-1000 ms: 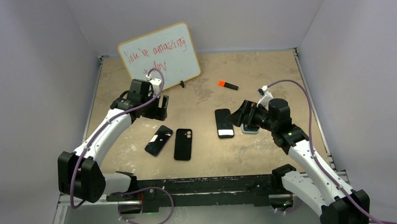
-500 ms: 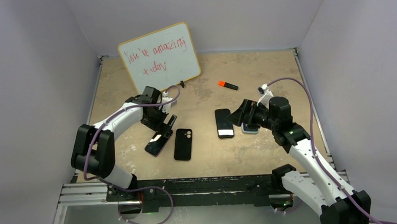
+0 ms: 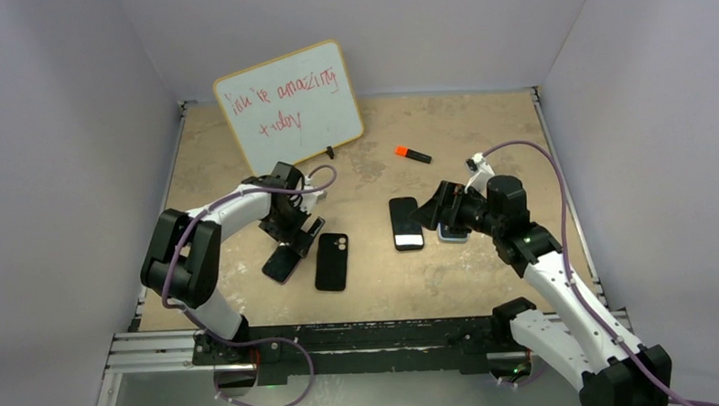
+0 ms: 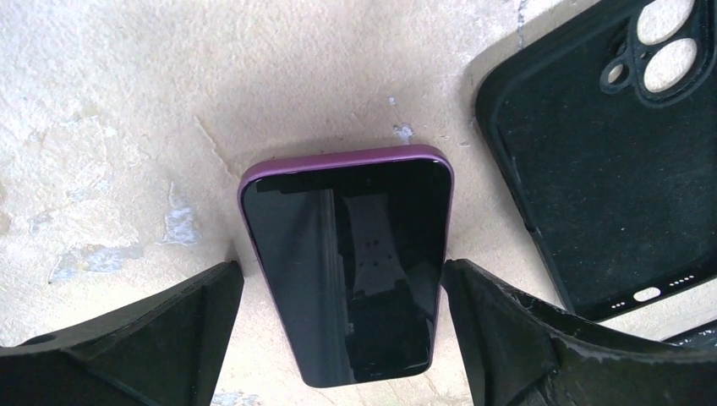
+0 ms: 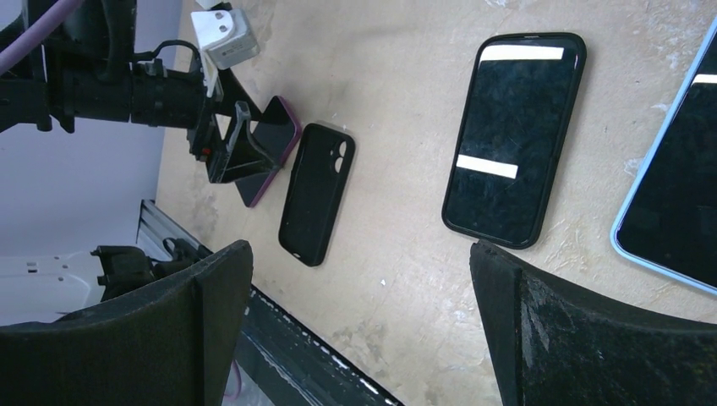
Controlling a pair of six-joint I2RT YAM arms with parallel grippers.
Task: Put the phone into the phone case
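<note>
While the left end effector (image 3: 295, 238) sits low over the purple-edged phone (image 4: 351, 211), its fingers (image 4: 169, 338) are apart, one outside each long edge. The right one is hard against the edge; can't tell if it's actually touching.

Phone is flat on the tabletop (image 3: 481, 134), screen up, at a slant, not in the case. A whiteboard (image 3: 289, 103) with red writing is propped up behind that arm.

Just right of the phone is a black phone case (image 4: 609, 161), empty, inside face up, camera cutouts at the far end. Near the phone but not touching it.

Further right, well apart from the case, is a second phone in a black case (image 5: 513, 139), screen up, with two white strips showing on the glass. An orange marker (image 3: 412, 153) lies beyond it, toward the back.

Next right is a light-blue-edged phone (image 5: 676, 211), just beside the cased one.

The right end effector (image 5: 359, 254) hangs above those two phones, fingers spread wide, holding nothing.
</note>
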